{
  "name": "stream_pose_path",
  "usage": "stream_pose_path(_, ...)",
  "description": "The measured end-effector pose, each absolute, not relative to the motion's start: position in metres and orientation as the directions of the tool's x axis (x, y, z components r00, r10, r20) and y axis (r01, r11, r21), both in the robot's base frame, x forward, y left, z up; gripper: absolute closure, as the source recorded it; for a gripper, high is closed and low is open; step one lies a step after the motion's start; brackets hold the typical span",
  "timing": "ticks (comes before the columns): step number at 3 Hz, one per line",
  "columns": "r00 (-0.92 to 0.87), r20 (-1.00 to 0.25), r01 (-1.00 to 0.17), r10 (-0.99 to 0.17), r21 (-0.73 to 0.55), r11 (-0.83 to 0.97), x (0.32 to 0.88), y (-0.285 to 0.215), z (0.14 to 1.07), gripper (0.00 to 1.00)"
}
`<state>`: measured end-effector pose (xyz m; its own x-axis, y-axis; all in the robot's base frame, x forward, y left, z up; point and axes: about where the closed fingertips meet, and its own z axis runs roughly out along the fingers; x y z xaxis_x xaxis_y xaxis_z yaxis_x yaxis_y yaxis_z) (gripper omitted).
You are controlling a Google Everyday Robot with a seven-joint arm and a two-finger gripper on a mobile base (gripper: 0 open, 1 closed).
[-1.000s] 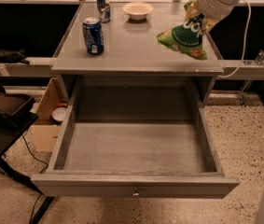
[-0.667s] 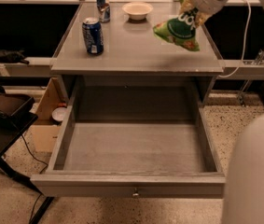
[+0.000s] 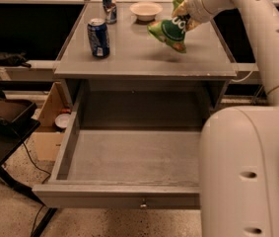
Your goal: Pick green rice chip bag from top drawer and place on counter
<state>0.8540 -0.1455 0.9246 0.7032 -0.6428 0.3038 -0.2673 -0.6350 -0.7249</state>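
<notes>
Gripper (image 3: 185, 10), far right over the counter (image 3: 129, 58), apparently clamped on the green rice chip bag (image 3: 170, 31) by its top; my noted risk: released this high, it tumbles toward the bowl (image 3: 145, 10).

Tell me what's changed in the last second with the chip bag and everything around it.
The gripper, shut on the green rice chip bag, carried it left, in over the counter. It is not set down yet. The arm swung into the lower right foreground. The blue can, bowl and open top drawer stayed put.
</notes>
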Motion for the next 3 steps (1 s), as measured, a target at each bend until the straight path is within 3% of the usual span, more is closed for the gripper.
stream_pose_path(1, 0.711, 0.283, -0.216, -0.644, -0.783, -0.583, 0.8726, -0.1287, 0.9293, 0.82)
stream_pose_path(3, 0.705, 0.288, -0.197, -0.648, -0.798, -0.570, 0.8760, -0.1273, 0.9376, 0.35)
